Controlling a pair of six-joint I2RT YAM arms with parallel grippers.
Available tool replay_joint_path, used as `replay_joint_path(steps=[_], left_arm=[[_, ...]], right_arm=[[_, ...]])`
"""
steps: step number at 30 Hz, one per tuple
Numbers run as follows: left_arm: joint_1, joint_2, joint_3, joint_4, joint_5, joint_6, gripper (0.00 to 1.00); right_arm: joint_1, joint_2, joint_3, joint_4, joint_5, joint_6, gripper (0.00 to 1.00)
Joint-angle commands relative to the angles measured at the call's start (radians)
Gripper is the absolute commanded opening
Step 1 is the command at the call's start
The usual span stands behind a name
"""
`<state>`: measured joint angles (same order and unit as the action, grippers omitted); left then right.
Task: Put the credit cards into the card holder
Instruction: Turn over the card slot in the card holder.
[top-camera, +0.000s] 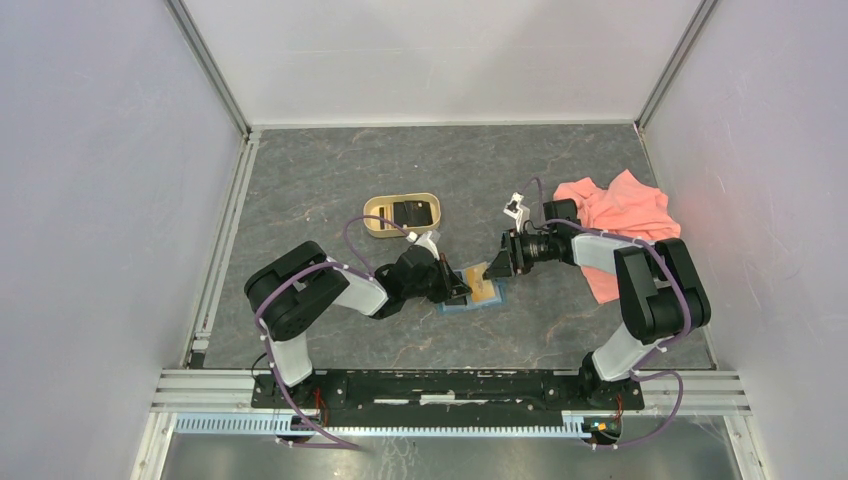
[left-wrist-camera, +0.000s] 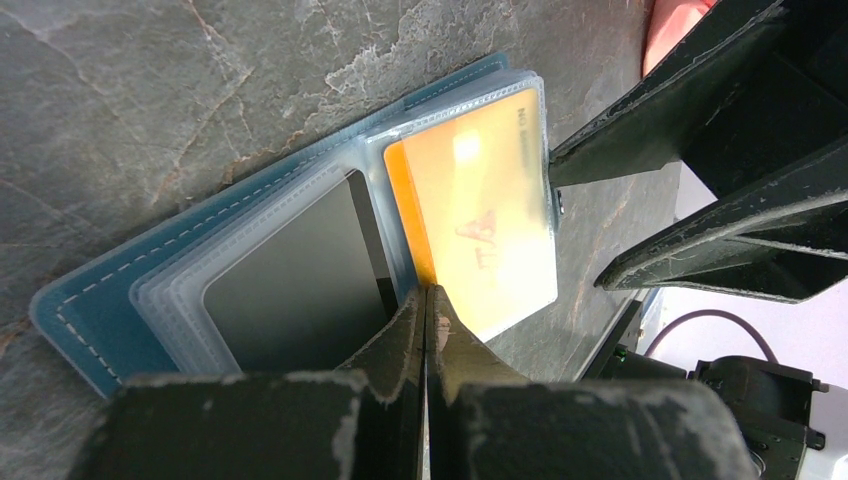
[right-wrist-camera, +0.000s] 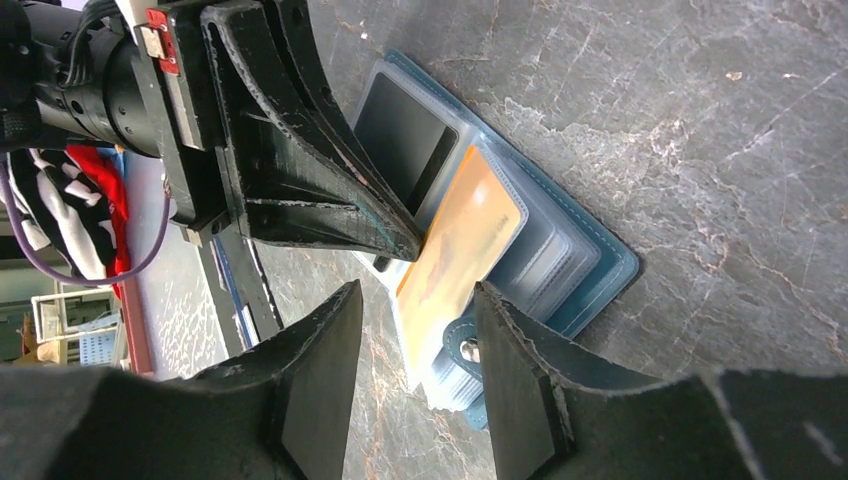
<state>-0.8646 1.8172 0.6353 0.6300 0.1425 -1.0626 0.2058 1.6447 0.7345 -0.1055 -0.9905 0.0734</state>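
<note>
The teal card holder (top-camera: 458, 307) (left-wrist-camera: 80, 310) (right-wrist-camera: 600, 270) lies open on the grey table between both arms. A black card (left-wrist-camera: 290, 270) (right-wrist-camera: 400, 130) fills one clear sleeve. A yellow-gold card (top-camera: 486, 291) (left-wrist-camera: 490, 220) (right-wrist-camera: 460, 240) sits in the raised sleeve beside it. My left gripper (top-camera: 462, 292) (left-wrist-camera: 427, 292) is shut, its tip pressing at the fold between the two cards. On the far side my right gripper (top-camera: 492, 270) (right-wrist-camera: 418, 290) stands open, its fingers either side of the yellow card's sleeve edge, near the snap tab (right-wrist-camera: 465, 350).
A tan oval tray (top-camera: 375, 222) holding dark cards (top-camera: 408, 212) stands behind the left arm. A pink cloth (top-camera: 625, 215) lies at the back right under the right arm. White walls enclose the table on three sides.
</note>
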Motion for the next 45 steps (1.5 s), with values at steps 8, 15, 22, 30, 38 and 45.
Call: replay_joint_path(steps=[8, 15, 22, 30, 38, 45], left_arm=[[0.013, 0.042, -0.011, -0.115, -0.049, 0.001, 0.02], [0.015, 0.045, -0.016, -0.109, -0.046, 0.000, 0.02], [0.019, 0.040, -0.029, -0.077, -0.035, -0.006, 0.02], [0.034, 0.035, -0.064, -0.003, -0.009, -0.026, 0.02], [0.039, 0.044, -0.061, -0.005, -0.003, -0.032, 0.02], [0.041, 0.048, -0.060, -0.007, -0.001, -0.030, 0.02]], right_arm=[[0.033, -0.057, 0.001, 0.098, -0.160, 0.046, 0.51], [0.027, -0.076, 0.018, 0.040, -0.127, -0.041, 0.53], [0.053, -0.007, 0.001, 0.095, -0.200, 0.019, 0.53], [0.078, 0.020, -0.021, 0.183, -0.251, 0.082, 0.52], [0.055, -0.121, 0.066, -0.055, -0.112, -0.190, 0.53], [0.035, -0.133, 0.068, -0.110, 0.128, -0.220, 0.45]])
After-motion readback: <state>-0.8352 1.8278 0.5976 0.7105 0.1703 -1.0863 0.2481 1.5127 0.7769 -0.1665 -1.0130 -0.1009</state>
